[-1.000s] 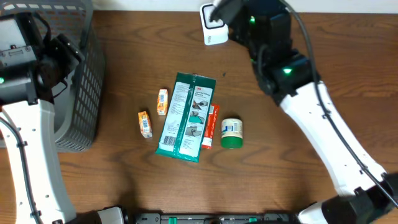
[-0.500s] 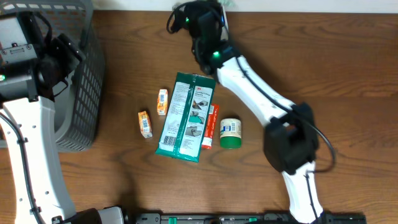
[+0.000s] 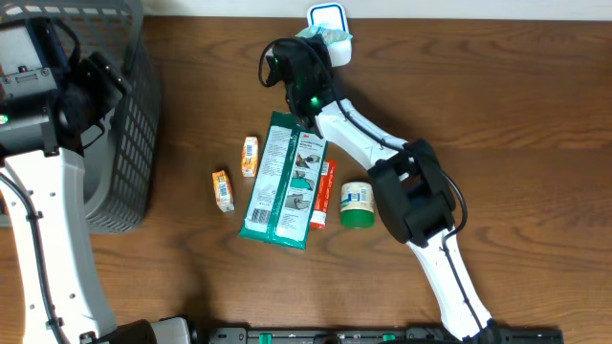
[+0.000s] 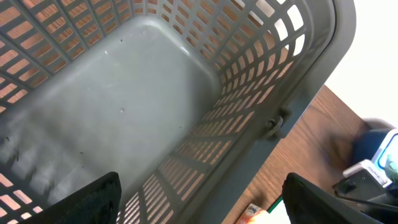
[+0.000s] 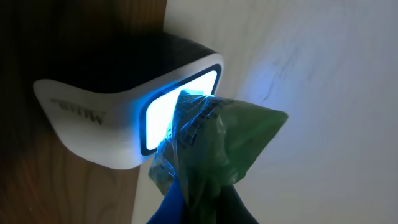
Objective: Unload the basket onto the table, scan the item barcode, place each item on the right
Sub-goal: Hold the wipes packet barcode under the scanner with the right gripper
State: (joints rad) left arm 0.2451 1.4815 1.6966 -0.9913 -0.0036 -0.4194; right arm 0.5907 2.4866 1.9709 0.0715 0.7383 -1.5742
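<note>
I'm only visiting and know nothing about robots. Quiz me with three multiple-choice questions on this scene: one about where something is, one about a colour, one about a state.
1. Seen from overhead, where is the grey basket?
A) centre B) far right C) far left
2. What colour does the scanner window glow?
A) red B) blue C) green
3. The right end effector is:
A) shut on the green packet B) open and empty C) shut on a spoon

Answers: 1 C, the overhead view shows it at the left edge. 2 B, the right wrist view shows blue light. 3 A, its fingers pinch the packet in front of the scanner.
</note>
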